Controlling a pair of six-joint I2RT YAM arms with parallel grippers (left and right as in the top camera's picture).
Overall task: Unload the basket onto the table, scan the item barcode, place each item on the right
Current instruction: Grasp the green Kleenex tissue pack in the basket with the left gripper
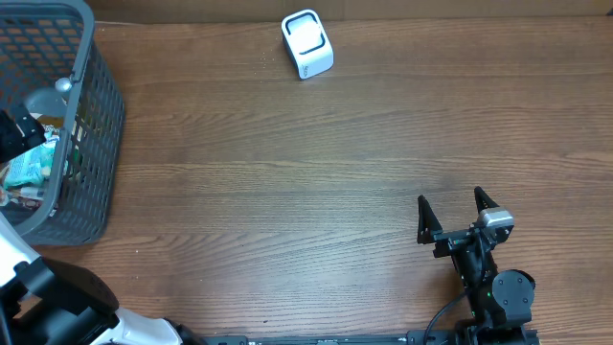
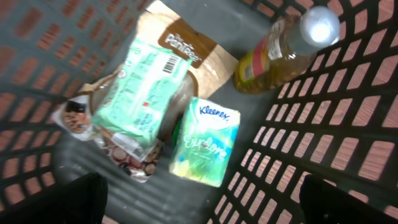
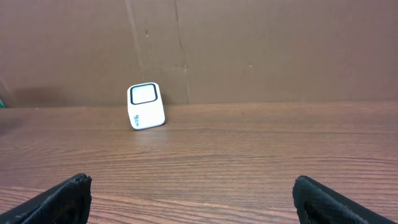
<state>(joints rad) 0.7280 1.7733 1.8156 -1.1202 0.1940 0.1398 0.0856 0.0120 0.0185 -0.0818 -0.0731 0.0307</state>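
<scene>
left gripper (image 2: 214, 202): jaws spread, above basket (image 2: 348, 93)
right gripper (image 3: 196, 199): jaws spread, empty
tissue pack (image 2: 205, 143): likely light, soft; pinch long sides

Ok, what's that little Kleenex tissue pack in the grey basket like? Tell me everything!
The small soft Kleenex tissue pack is a squarish packet in shiny plastic wrap, white at the top with the blue brand name, fading to green and blue swirls below. It lies flat, slightly askew, on the floor of the grey mesh basket, near its side wall. A green barcoded packet lies right beside it. Nothing grips it.
</scene>
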